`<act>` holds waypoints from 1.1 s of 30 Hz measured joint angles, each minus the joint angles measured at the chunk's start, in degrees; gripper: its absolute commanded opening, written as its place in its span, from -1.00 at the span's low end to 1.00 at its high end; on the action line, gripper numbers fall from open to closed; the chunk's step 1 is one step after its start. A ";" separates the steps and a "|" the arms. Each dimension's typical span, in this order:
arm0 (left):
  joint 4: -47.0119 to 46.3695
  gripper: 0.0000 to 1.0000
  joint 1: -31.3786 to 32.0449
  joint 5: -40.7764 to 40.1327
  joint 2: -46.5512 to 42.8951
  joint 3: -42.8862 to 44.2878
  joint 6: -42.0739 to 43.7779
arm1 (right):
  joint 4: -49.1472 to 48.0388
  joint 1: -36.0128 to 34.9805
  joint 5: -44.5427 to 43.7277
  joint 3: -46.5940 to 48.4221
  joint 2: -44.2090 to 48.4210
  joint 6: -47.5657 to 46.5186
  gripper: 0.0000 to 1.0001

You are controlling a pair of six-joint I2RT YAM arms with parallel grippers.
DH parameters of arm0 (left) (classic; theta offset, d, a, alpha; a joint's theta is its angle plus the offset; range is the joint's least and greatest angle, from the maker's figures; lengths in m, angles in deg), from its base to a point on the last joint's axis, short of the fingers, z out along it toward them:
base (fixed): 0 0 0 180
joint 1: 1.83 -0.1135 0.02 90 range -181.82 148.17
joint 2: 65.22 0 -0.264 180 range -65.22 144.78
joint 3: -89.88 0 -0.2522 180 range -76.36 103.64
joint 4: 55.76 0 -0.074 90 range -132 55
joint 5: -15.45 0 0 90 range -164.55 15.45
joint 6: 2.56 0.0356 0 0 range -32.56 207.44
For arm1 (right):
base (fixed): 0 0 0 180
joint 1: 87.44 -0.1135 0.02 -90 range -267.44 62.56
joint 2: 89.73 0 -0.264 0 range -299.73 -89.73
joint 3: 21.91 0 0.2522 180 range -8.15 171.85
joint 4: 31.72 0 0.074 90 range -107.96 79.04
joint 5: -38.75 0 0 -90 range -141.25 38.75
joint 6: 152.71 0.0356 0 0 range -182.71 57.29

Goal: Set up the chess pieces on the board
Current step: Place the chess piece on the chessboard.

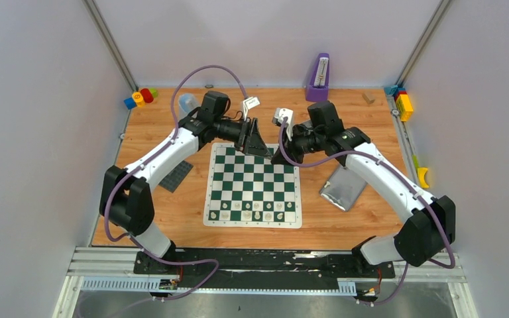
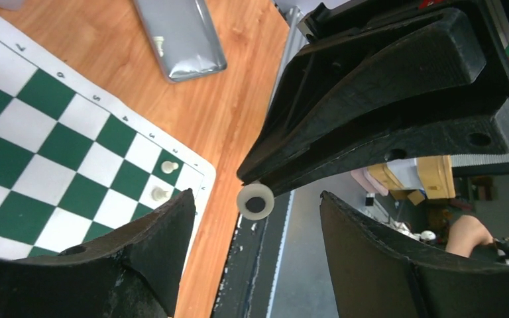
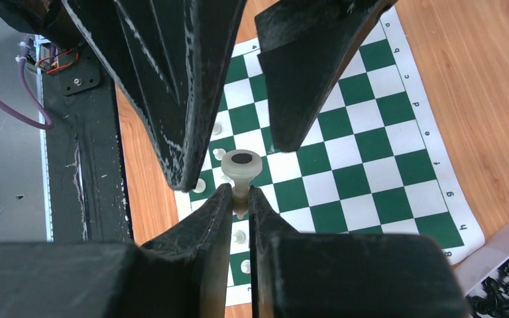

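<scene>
Piece (image 3: 240, 162) is pinched by its stem in the right fingers (image 3: 202, 222), which are nearly closed, over the far edge of the board (image 1: 255, 179). Its base disc pokes out past the tips. Left fingers (image 2: 149, 245) are wide apart, straddling the disc, empty, no contact. Looks to me like a handover: left closes across the disc.

I count one board (image 1: 252, 175), one silver pouch (image 1: 342, 187), one dark grey plate (image 1: 175, 176) and one purple stand (image 1: 319, 78) on the bench (image 1: 172, 222). One cream piece (image 3: 240, 161) is held aloft. Roughly a dozen chess pieces (image 1: 246, 215) stand on the board's near rows, too small to count surely.
</scene>
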 measured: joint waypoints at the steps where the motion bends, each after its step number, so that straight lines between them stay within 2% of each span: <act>1: -0.11 0.41 0.20 0.37 0.17 0.17 -0.44 | -0.17 -0.22 -0.33 0.02 0.00 0.00 -0.99; 4: -0.39 0.23 0.48 1.33 0.68 0.42 -1.81 | -0.39 -0.74 -1.14 0.31 0.00 0.07 -0.99; 10: -1.07 0.00 0.48 2.75 1.62 0.44 -3.76 | -0.70 -1.16 -2.51 0.42 0.00 0.20 -0.99; 33: -2.03 -0.40 0.46 2.69 2.16 0.42 -4.13 | -0.72 -1.16 -3.10 0.52 0.00 0.94 -0.98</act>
